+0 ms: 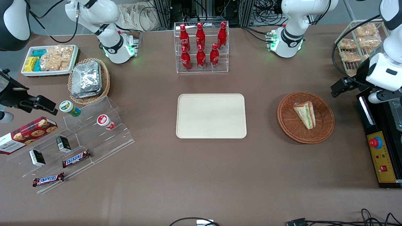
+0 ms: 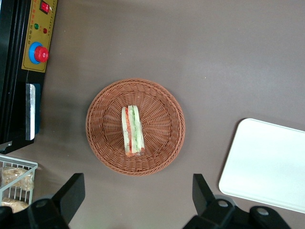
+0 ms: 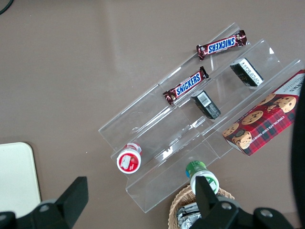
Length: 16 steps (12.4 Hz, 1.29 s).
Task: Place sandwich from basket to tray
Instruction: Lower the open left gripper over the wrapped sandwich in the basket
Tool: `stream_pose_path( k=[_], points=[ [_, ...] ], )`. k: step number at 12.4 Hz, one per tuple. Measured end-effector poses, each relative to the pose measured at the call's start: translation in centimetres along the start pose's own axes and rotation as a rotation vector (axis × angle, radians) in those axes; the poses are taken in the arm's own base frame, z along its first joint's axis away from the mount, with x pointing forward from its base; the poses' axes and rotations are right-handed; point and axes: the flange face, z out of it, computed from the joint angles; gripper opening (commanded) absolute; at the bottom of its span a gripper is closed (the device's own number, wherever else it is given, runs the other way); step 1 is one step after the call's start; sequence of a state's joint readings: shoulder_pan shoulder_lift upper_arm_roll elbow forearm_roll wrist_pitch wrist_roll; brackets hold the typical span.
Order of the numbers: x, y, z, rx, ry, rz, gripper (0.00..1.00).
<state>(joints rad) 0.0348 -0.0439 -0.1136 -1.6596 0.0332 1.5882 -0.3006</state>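
We count one sandwich lying in one reddish-brown wicker basket, right of centre in the front view, apart from the single bare tray. The left wrist view shows the gripper above the table beside the basket, jaws spread wide, gripping nothing.

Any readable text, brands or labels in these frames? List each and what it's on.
"SNICKERS" on the two candy bars on the clear stand.
Small print on the red cookie box.
Red bottles in the clear rack: white script, too small to read.
Two small cups, small black boxes: print unreadable.
Sandwich, basket, tray: no text.
Gripper, open above the basket: no markings.
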Motion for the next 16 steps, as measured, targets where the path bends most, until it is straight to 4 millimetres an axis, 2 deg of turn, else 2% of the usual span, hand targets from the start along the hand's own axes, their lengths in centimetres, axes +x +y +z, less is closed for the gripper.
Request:
stream_pose_path(
  k=[6, 8, 9, 11, 14, 16],
  points=[
    [-0.4, -0.2, 0.3, 0.013, -0.044, -0.024, 1.0],
    [-0.1, -1.3, 1.0, 0.016, -0.064, -0.043, 1.0],
    [0.3, -2.4, 2.4, 0.019, -0.083, -0.064, 1.0],
    [0.7, -3.9, 6.9, 0.019, -0.096, -0.098, 1.0],
    [-1.2, -4.2, 15.2, 0.038, -0.134, -0.214, 1.0],
    [-3.0, -4.3, 18.9, 0.039, -0.127, -0.273, 1.0]
  ],
)
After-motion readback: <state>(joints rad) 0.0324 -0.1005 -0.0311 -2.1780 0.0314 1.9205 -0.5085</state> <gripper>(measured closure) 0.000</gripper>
